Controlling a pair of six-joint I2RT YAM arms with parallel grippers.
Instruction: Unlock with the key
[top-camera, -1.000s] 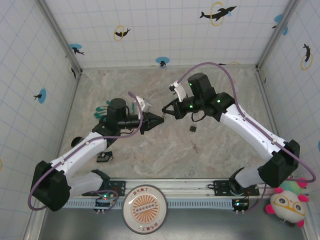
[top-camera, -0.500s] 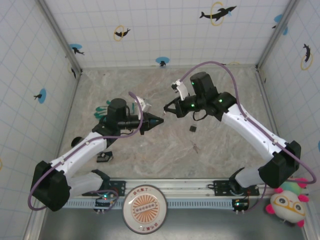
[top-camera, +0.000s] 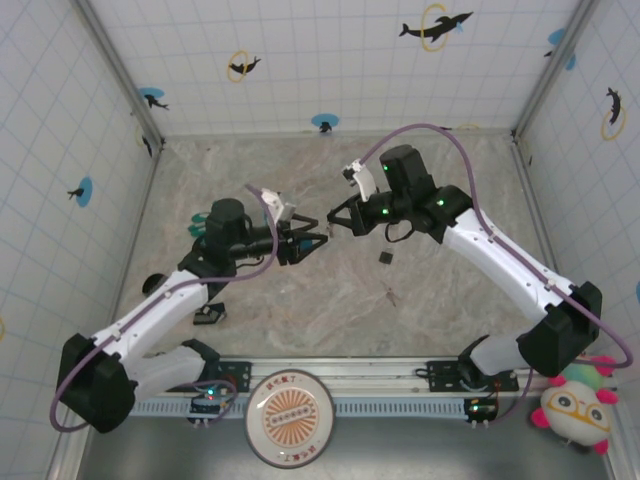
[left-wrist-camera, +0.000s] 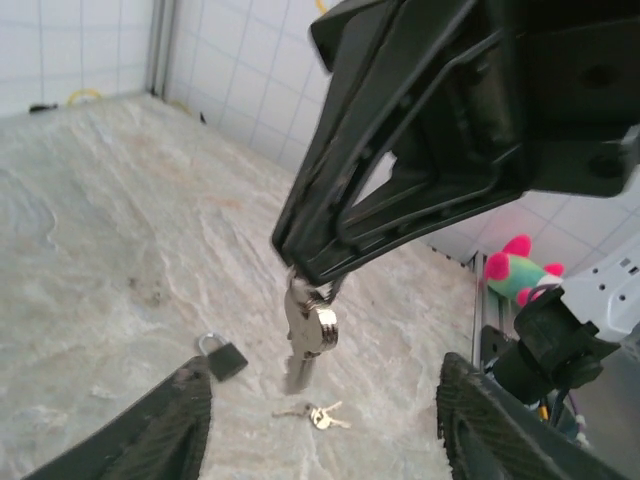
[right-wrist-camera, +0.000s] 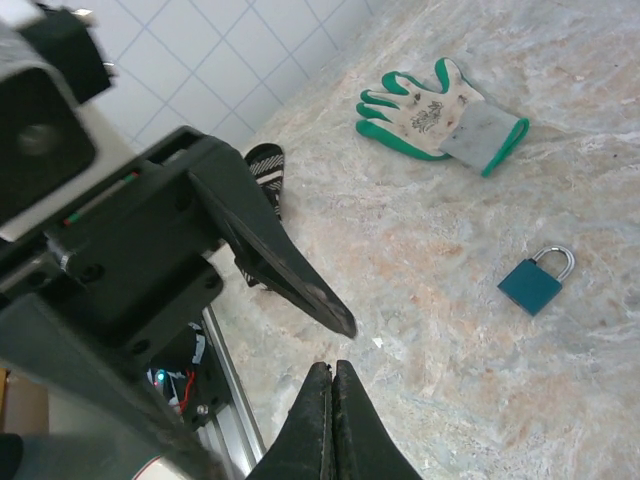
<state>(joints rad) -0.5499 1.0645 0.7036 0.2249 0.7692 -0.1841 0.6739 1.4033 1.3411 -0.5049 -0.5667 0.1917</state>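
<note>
The right gripper (left-wrist-camera: 300, 270) is pinched tight on a bunch of keys (left-wrist-camera: 308, 335), which dangles above the table (left-wrist-camera: 90, 200). Facing it, the left gripper (top-camera: 318, 243) stands spread apart, holding nothing. A small dark padlock (left-wrist-camera: 222, 355) lies on the table below, loose keys (left-wrist-camera: 318, 415) near it

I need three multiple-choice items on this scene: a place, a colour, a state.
1. Where does the bunch of keys hang?
A. under the right gripper
B. on a wall hook
C. inside a drawer
2. What colour is the padlock near the glove?
A. red
B. blue
C. yellow
3. How is the left gripper?
A. shut on a padlock
B. shut empty
C. open
Answers: 1 A, keys dangle from its closed tip; 2 B, its body is blue; 3 C, its fingers stand apart.
</note>
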